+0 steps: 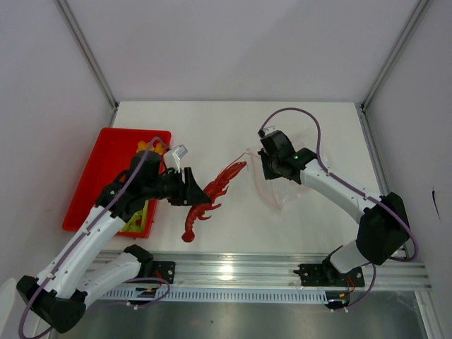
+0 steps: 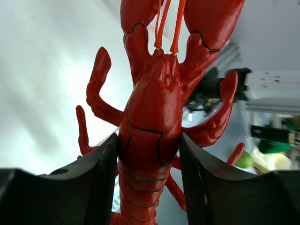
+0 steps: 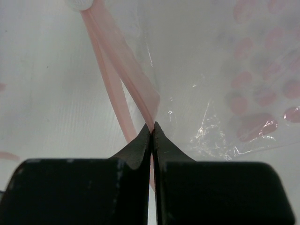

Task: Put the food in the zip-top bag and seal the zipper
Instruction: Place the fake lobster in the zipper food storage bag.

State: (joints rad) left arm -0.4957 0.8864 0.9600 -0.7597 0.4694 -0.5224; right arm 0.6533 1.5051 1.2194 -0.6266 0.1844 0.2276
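Observation:
My left gripper (image 1: 196,195) is shut on a red toy lobster-like crab (image 1: 212,198) and holds it above the table, its claws pointing toward the bag; in the left wrist view the crab (image 2: 150,117) is clamped by its body between my fingers (image 2: 93,183). The clear zip-top bag (image 1: 286,187) with pink dots lies at the centre right. My right gripper (image 1: 267,168) is shut on the bag's pink zipper strip (image 3: 133,79), lifting one side of the mouth. The white slider tab (image 3: 79,3) shows at the strip's far end. Other toy food (image 1: 145,147) lies on the red tray.
The red tray (image 1: 99,166) lies at the left of the table, partly under my left arm. Metal frame posts stand at the back corners, and an aluminium rail (image 1: 282,265) runs along the near edge.

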